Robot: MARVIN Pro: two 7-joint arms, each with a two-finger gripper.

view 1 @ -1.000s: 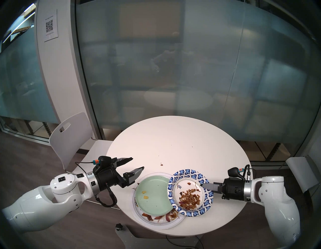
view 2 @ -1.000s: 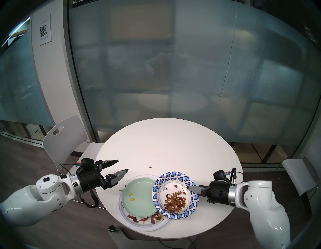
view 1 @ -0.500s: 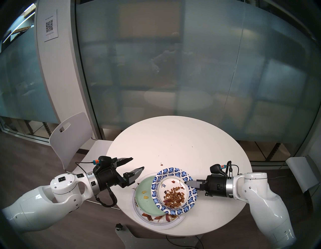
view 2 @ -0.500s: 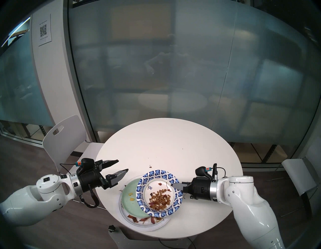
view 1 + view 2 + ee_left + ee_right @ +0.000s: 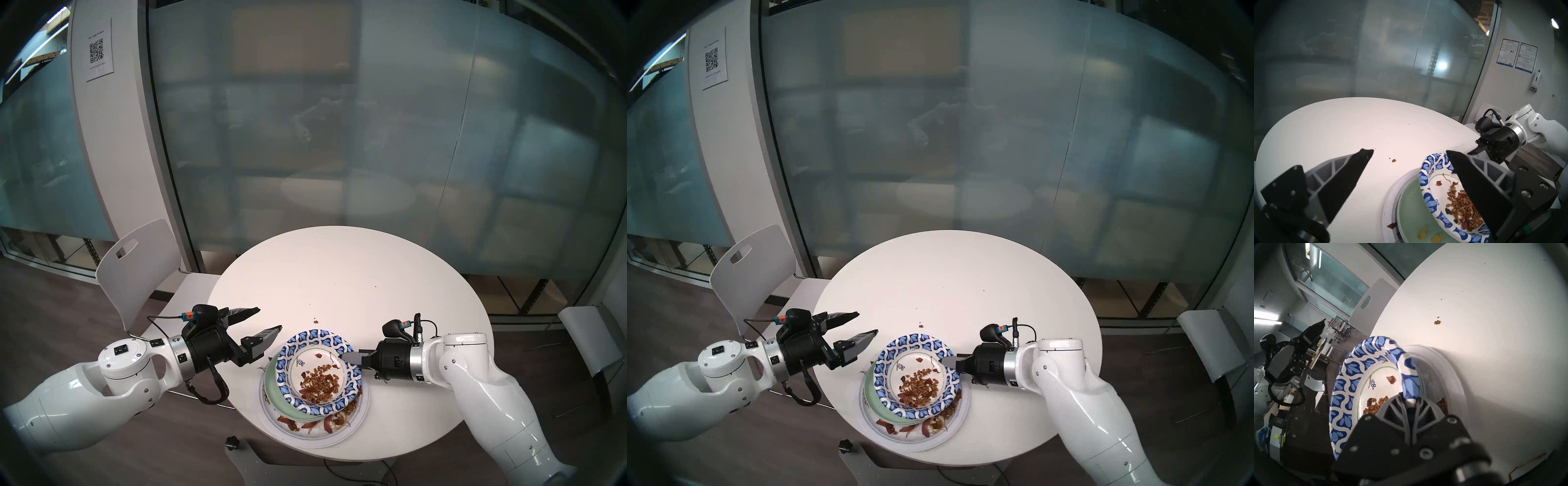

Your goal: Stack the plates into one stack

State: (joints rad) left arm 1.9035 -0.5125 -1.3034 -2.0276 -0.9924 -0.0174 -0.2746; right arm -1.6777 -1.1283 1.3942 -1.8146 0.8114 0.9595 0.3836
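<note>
We see the right end effector (image 5: 346,358) clamped on the blue-patterned plate (image 5: 317,371) rim over the pale-green plate (image 5: 274,390) near the worktop (image 5: 339,271) front edge, left end effector (image 5: 268,319) wide open, empty.

green plate (image 5: 271,387): mostly covered by patterned plate (image 5: 288,353); only a left crescent shows; white plate beneath it partly hidden
white plate (image 5: 339,437): centre buried under the pile; rim and near scraps visible
patterned plate, left wrist view: right part blocked by right finger
right gripper (image 5: 346,357): lower finger hidden under the patterned rim
QR sheet (image 5: 98,51): print too small to read
wall notices (image 5: 1517,55): text unreadable
behind frosted glass (image 5: 339,135): shapes blurred
</note>
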